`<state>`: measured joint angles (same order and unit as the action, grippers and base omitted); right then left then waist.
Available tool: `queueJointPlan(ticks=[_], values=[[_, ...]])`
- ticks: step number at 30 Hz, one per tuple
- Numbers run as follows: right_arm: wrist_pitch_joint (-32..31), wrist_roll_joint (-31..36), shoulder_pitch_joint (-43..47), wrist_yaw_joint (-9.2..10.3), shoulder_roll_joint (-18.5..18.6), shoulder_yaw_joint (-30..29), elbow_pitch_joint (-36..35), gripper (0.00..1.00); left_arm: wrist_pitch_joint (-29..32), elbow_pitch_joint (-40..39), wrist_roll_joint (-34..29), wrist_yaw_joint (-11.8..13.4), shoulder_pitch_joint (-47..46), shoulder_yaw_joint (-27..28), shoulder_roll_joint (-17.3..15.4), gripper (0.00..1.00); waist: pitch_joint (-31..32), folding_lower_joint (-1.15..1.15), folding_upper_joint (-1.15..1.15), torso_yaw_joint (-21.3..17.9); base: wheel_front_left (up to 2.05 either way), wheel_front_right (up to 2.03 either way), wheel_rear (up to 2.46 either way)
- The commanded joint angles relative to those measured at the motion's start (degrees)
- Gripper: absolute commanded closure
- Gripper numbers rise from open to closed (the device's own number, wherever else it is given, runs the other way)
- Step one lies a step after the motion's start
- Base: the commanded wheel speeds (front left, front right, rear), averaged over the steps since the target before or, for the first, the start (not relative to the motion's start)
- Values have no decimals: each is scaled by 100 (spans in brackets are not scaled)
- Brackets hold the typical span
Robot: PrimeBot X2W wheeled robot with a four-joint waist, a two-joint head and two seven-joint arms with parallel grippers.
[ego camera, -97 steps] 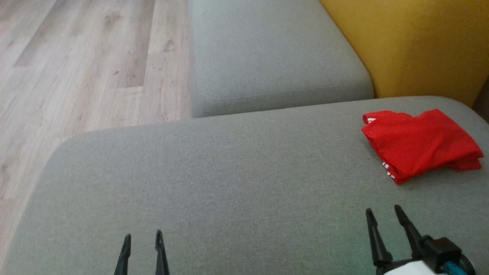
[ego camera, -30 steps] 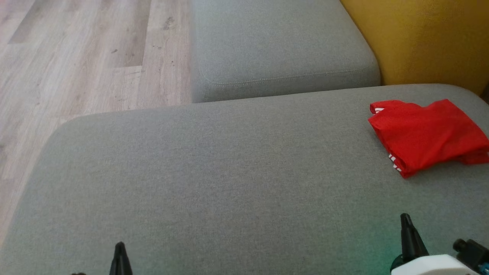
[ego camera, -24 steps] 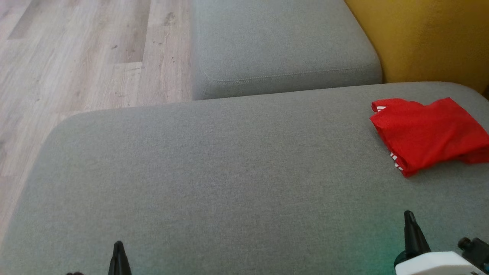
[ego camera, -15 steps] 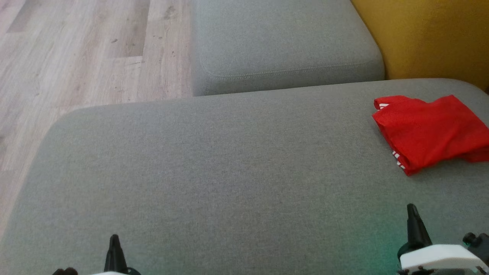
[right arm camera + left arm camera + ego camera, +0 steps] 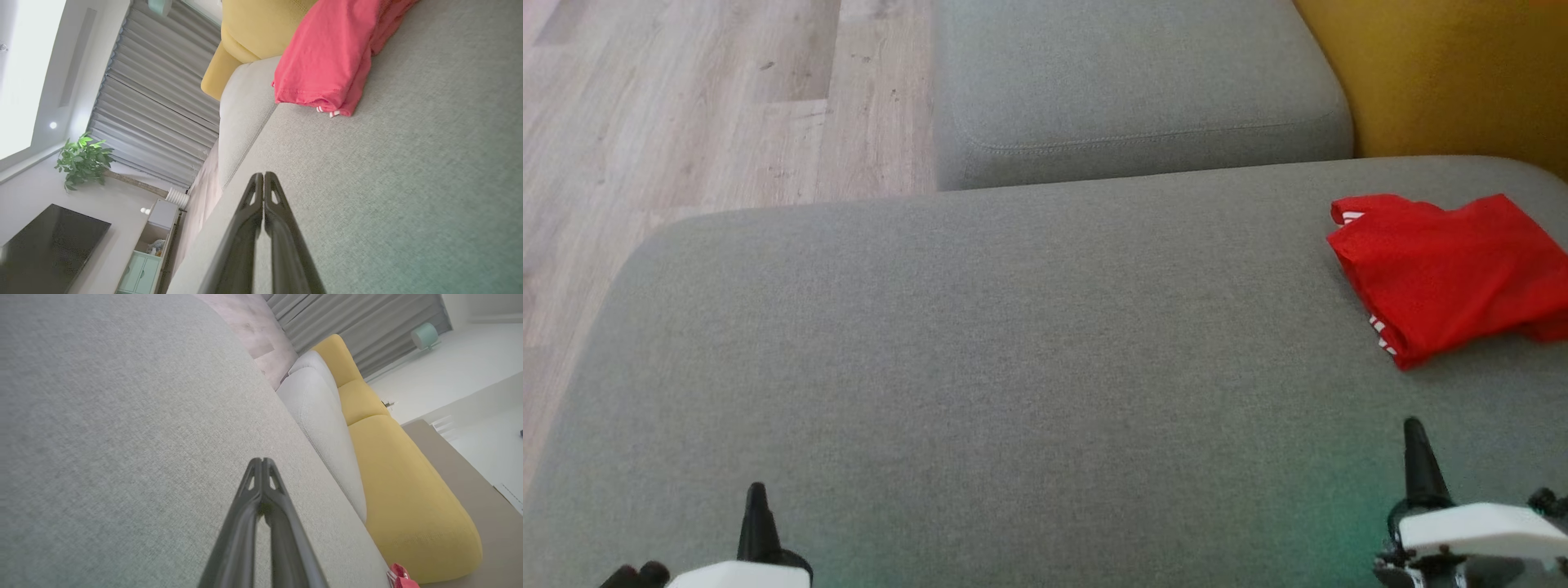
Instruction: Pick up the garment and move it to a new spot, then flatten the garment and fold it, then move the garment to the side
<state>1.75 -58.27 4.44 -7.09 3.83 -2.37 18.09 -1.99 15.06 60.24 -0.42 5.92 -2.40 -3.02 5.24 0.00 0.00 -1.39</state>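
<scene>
Head view: folded garment (image 5: pixel 1445 273) ahead of right gripper (image 5: pixel 1417 445) fingers, that and left gripper (image 5: pixel 757 502) now clenched empty, earlier open — task likely done.

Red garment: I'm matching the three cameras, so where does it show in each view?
Head view: red garment at the right edge, mid-height.
Left wrist view: red garment, a sliver at the bottom edge, right of middle.
Right wrist view: red garment at top, right of middle.
Shared landmark: the yellow cushion beside it.
</scene>
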Motion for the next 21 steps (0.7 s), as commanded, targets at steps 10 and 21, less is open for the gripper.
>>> queueJointPlan(ticks=[10,21], values=[[-187,-785,-515,-28,-18,-55,-266,100,190,-140,734,-178,-528,318,-10,100,-116,0,0,30,0,0,0],[-385,-1592,-685,-31,-42,-167,-309,100,390,-127,1500,-342,-739,491,-8,100,-248,0,0,64,0,0,0]])
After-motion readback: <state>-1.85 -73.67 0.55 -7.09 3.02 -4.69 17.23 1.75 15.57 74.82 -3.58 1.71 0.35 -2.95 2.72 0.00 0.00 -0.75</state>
